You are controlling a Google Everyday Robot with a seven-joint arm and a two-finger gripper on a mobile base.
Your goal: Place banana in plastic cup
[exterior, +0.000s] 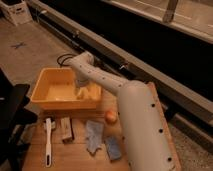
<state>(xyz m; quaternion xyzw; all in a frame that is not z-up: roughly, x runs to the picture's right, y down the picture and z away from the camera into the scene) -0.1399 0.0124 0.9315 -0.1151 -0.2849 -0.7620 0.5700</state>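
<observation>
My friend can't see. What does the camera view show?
A white robot arm reaches into a yellow bin on a wooden table, its gripper low inside it. In front of the bin lie a white brush, a brown block, two bluish cloths and an orange fruit.

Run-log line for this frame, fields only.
gripper: open, down inside yellow bin | banana: not discernible | plastic cup: not discernible | placement: not seen done
</observation>
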